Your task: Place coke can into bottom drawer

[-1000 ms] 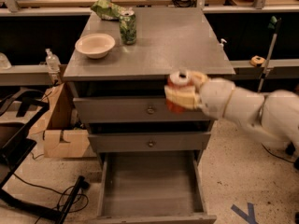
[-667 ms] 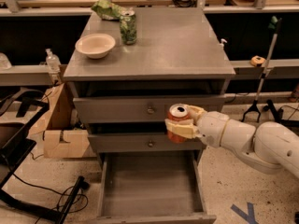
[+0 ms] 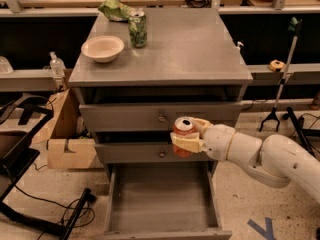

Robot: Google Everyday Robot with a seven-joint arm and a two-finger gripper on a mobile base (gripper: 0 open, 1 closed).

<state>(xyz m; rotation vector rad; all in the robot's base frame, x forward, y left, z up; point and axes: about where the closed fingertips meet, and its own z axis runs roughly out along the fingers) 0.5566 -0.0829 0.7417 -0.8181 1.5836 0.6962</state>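
The coke can [image 3: 183, 136], red with a silver top, is upright in my gripper [image 3: 189, 138]. The gripper is shut on it, and the white arm reaches in from the right. The can hangs in front of the middle drawer front, above the back of the open bottom drawer [image 3: 162, 199]. That drawer is pulled out, a wide grey tray with a bare floor.
The grey cabinet top [image 3: 190, 49] carries a white bowl [image 3: 102, 48], a green patterned can [image 3: 138, 28] and a green bag [image 3: 115, 9]. The two upper drawers [image 3: 160, 117] are closed. A cardboard box [image 3: 65, 139] and cables lie on the floor at the left.
The gripper has carried the coke can down from the top drawer's level to the middle drawer's front, a little further over the open bottom drawer.
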